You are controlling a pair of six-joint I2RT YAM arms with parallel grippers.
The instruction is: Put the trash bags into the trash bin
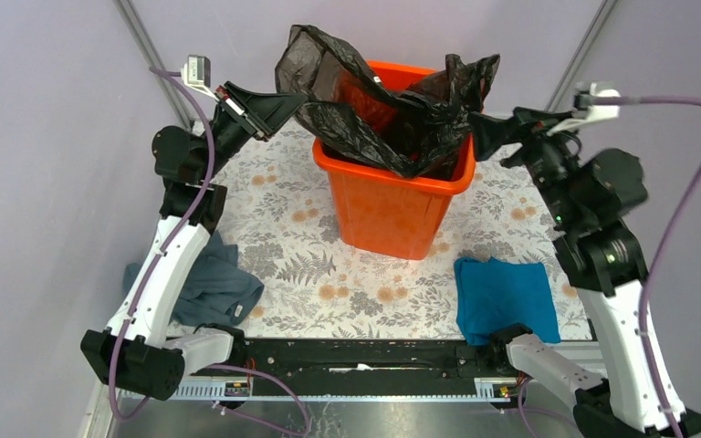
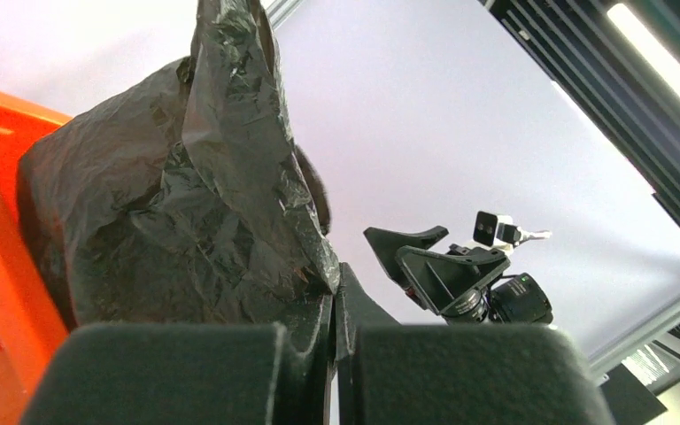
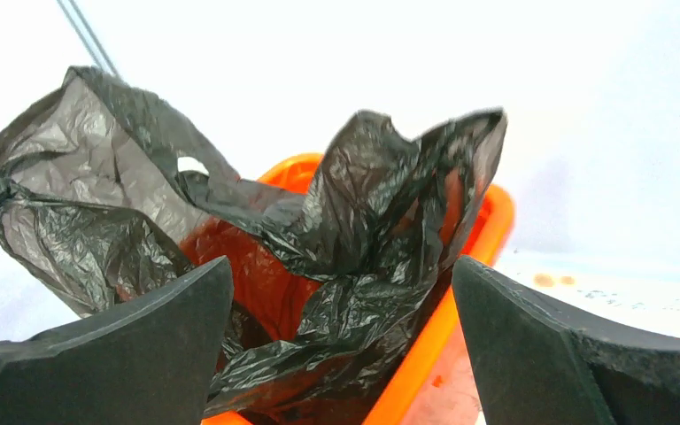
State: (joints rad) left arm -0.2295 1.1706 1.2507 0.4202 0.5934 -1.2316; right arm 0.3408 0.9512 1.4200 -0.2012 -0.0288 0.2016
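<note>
Black trash bag (image 1: 392,114) half inside the orange trash bin (image 1: 388,205) standing mid-table (image 1: 301,237), crumpled over the rim and billowing above it, left jaws pinched tight on the bag's left edge, right jaws spread wide beside the right rim, gripping nothing

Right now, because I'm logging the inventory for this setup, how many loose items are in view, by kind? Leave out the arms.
Trash bags: 1, the black trash bag
Bins: 1, the orange bin
Cloths: 2, the grey-blue cloth and the teal cloth
Total: 4
</note>
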